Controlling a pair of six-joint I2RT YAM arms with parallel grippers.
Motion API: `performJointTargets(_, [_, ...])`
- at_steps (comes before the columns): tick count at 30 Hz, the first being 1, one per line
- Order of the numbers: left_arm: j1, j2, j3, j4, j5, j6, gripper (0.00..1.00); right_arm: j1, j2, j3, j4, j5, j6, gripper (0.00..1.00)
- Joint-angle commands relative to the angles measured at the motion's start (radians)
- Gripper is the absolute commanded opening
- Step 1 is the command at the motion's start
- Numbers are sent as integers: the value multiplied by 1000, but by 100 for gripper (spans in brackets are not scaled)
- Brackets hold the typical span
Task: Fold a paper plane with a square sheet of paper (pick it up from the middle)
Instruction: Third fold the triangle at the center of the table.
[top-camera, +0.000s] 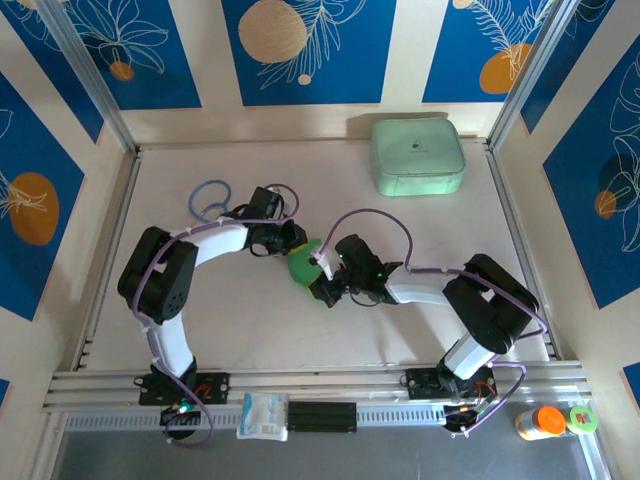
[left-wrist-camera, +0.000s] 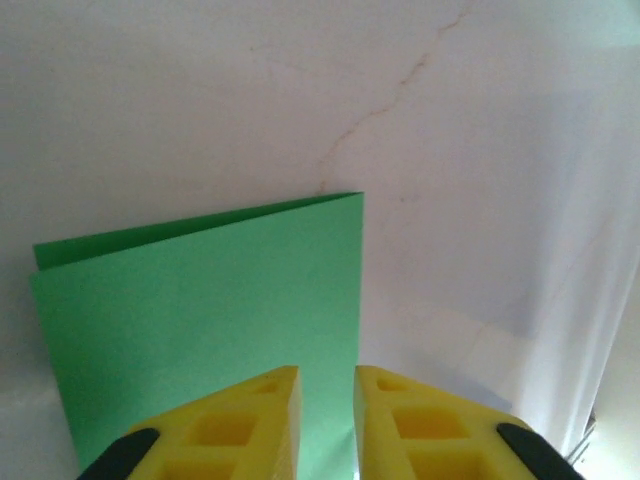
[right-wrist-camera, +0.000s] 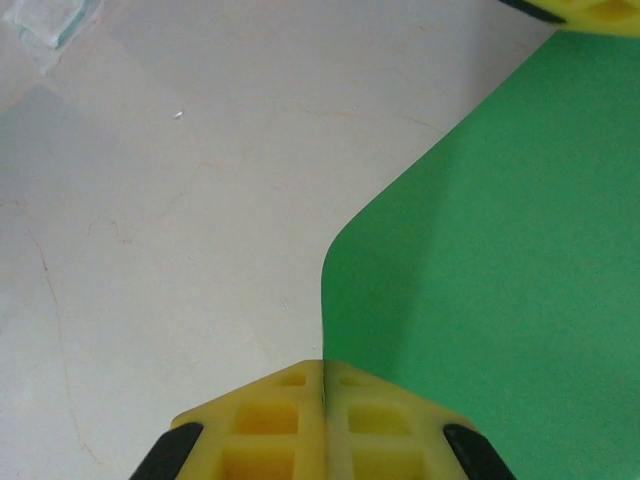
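The half-folded square sheet of paper (top-camera: 302, 265) is pinched by the right hand (right-wrist-camera: 322, 388). The left hand (left-wrist-camera: 326, 378) is held slightly parted above it. A pressed crease is probably called for next.

Soft, even light fills the overhead view, leaving only faint shadows on the pale counter (top-camera: 300, 340). In the left wrist view, white glare washes out the counter to the right of the left tool (left-wrist-camera: 327, 420), whose yellow fingers are blurred. The right tool (right-wrist-camera: 322, 420) is also soft. A darker band shades the thin bright green folded paper sheet (right-wrist-camera: 500, 250) just ahead of it.
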Motion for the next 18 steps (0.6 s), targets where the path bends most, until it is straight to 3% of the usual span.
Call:
performJointTargets(1, [-9, 51, 44, -95, -1, 66, 18, -16, 11, 27, -17, -52, 31, 0])
performJointTargets(18, [-34, 183, 132, -217, -20, 172, 4, -64, 54, 89, -90, 18, 112, 0])
